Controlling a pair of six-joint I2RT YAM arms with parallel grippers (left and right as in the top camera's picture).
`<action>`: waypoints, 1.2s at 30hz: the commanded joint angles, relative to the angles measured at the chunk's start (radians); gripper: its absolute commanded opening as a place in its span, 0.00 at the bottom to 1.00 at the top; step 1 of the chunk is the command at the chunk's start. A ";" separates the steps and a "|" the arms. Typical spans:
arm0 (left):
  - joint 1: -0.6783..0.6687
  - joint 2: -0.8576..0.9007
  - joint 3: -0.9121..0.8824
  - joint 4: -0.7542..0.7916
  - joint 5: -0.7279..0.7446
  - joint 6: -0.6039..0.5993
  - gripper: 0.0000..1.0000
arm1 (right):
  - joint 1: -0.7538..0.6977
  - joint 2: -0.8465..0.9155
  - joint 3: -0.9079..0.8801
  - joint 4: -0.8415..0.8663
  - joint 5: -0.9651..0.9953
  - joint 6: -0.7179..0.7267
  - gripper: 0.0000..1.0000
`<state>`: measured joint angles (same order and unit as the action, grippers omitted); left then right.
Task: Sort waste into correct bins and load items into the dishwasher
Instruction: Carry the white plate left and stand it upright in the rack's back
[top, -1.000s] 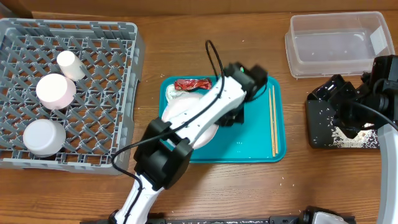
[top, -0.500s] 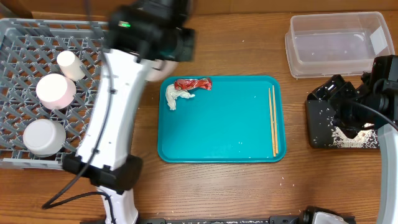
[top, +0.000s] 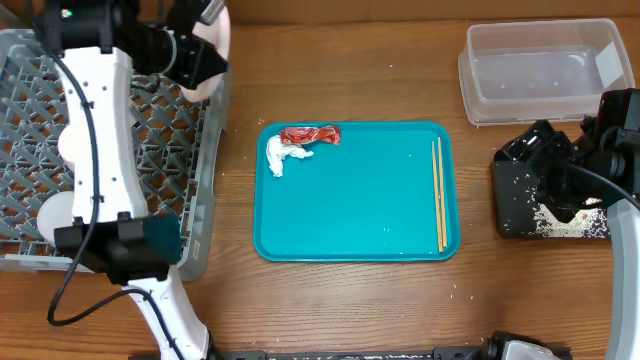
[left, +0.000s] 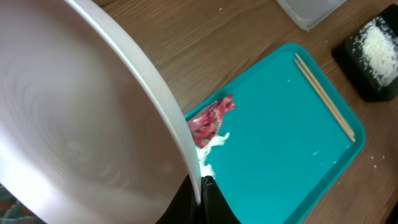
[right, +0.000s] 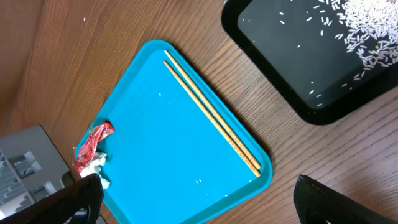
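My left gripper is shut on the rim of the larger white plate, whose back looks pinkish, and holds it on edge above the back right corner of the grey dish rack. In the left wrist view the plate fills the left side and the jaws pinch its rim. The red wrapper and the white tissue wad lie at the back left of the teal tray. The clear tub stands at the back right. My right gripper is open and empty.
Two chopsticks lie along the tray's right side. A black tray with rice grains sits under the right arm. My left arm hides part of the rack; two white dishes peek out at its left.
My left arm lifted the plate off the teal tray and swung it left and back, to above the rack. This uncovered the tissue wad. The right arm has not moved.
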<state>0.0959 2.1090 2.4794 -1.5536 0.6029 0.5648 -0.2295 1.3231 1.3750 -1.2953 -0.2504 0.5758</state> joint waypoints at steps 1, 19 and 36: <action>0.035 0.048 -0.005 -0.018 0.072 0.208 0.04 | -0.004 -0.004 0.012 0.003 0.006 0.001 1.00; 0.139 0.193 -0.005 -0.047 0.338 0.371 0.04 | -0.004 -0.004 0.012 0.003 0.006 0.000 1.00; 0.176 0.193 -0.005 -0.051 0.383 0.371 0.04 | -0.004 -0.004 0.012 0.003 0.006 0.000 1.00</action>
<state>0.2638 2.3047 2.4729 -1.6020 0.9367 0.9020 -0.2295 1.3231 1.3750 -1.2949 -0.2508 0.5758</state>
